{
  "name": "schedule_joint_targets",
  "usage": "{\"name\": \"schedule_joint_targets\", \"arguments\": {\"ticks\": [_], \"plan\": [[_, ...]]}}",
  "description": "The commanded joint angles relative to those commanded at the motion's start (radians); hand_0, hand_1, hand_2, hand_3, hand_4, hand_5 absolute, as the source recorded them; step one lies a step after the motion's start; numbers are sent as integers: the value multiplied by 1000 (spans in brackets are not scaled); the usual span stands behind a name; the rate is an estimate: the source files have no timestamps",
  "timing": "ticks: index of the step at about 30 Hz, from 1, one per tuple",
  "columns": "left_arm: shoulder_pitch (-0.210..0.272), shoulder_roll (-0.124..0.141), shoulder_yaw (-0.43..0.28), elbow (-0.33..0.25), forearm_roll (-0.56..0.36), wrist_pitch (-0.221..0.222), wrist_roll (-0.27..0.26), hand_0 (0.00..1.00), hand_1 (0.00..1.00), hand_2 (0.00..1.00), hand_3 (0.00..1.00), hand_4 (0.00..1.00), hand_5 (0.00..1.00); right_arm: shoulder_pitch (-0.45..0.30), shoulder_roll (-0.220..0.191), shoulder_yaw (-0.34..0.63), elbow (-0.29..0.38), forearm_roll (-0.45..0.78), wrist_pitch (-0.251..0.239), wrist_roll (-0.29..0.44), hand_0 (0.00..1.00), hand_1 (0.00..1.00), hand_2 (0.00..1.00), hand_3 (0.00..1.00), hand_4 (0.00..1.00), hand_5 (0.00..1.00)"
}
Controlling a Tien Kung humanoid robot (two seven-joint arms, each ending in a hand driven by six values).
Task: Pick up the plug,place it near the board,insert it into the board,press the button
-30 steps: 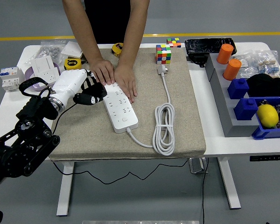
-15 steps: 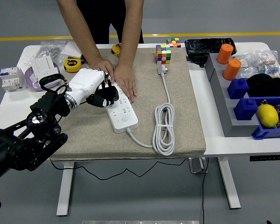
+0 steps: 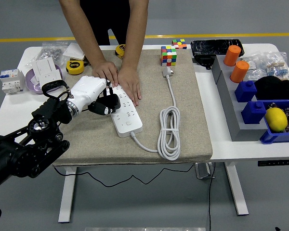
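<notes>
Cable (image 3: 169, 132) lies coiled on the beige mat (image 3: 188, 110), just right of the white power strip (image 3: 124, 111), which serves as landmark. At the strip's left edge the left robot hand (image 3: 104, 102) rests with black fingers curled, over the strip's sockets and holding a black plug. Beyond, at the strip's far end, a person's two hands (image 3: 118, 77) press flat on it. The strip's plug (image 3: 167, 72) lies unplugged, far right of the strip, near a colour cube (image 3: 168, 55).

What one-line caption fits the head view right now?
Robot's left hand rests on the power strip while a person's hands hold its far end; the strip's plug lies unplugged.
</notes>
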Motion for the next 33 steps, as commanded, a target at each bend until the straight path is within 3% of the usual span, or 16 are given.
{"name": "schedule_joint_targets", "arguments": {"ticks": [14,21,33], "plan": [[4,-8,10,3,11,4,-2,382,384,427,483,679,145,-3,-2,-7,0,2,1,0,787,705,700,708,998,887],[2,-8,4,39,22,5,-3,382,385,427,484,680,145,-5,-2,-8,0,1,1,0,787,705,700,709,998,886],[-7,-7,13,49,32,5,-5,383,385,427,483,681,144,-2,-2,-10,0,4,1,1,785,704,700,708,998,887]]}}
